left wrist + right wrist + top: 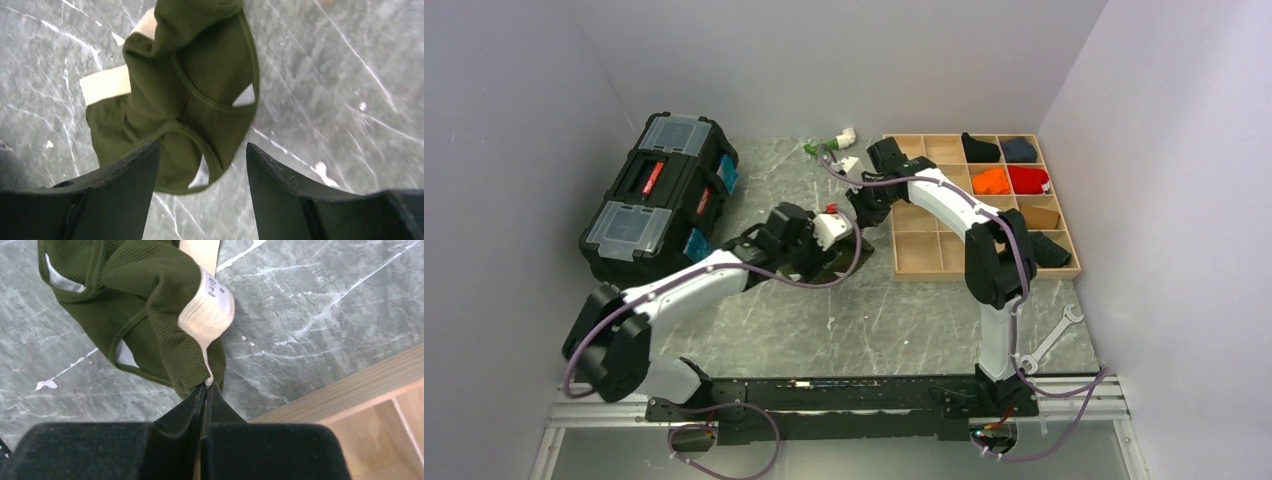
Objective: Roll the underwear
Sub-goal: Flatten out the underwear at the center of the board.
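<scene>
The underwear (pixel 145 300) is dark olive-green cloth with a cream waistband (pixel 207 310). It lies crumpled on the grey marble table, just left of the wooden tray. My right gripper (pixel 206 385) is shut on its edge, where the green cloth meets the waistband. My left gripper (pixel 201 147) is open and hovers over the opposite end of the underwear (pixel 190 100), with one leg opening between its fingers and nothing held. In the top view the garment (pixel 842 262) is a dark patch mostly hidden under the left gripper (pixel 829 240) and right gripper (pixel 861 207).
The wooden tray (pixel 921 255) at the right holds orange, red, black, blue and brown cloth rolls. Its rim shows in the right wrist view (pixel 350 385). A black toolbox (pixel 659 195) stands at the back left. A wrench (pixel 1049 340) lies near the right arm's base.
</scene>
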### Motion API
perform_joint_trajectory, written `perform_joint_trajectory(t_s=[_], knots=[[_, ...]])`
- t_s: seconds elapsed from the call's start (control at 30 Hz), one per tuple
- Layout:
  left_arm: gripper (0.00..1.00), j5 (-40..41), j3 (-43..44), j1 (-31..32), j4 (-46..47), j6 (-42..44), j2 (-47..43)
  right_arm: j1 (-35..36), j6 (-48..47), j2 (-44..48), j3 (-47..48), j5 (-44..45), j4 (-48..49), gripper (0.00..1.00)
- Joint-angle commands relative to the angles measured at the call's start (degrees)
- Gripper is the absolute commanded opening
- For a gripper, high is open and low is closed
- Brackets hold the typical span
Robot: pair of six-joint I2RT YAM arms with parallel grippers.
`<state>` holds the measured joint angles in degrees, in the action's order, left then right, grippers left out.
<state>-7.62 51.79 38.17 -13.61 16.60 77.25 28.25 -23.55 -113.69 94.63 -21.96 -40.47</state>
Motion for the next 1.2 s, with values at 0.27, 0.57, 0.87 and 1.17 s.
perform_joint_trajectory(t_s=[0.27, 0.57, 0.87, 1.17], knots=[[0.48, 9.95, 21.01, 10.36, 1.07, -2.37, 27.83, -6.77, 0.08, -11.79, 14.41, -8.84, -8.13, 0.0], [0.39, 2.61, 27.48, 10.3, -6.37, -0.95, 36.7, -8.41, -1.23, -13.87, 15.3, -11.47, -9.4, 0.0], [0.3, -0.8, 32.36, 10.37, -14.71, 1.39, 42.88, -9.05, -1.55, -14.09, 14.1, -11.46, -9.09, 0.0], [0.0, -3.64, 28.36, 10.36, -21.82, 9.57, 39.67, -9.14, -3.44, -12.23, 11.84, -11.88, -10.29, 0.0]])
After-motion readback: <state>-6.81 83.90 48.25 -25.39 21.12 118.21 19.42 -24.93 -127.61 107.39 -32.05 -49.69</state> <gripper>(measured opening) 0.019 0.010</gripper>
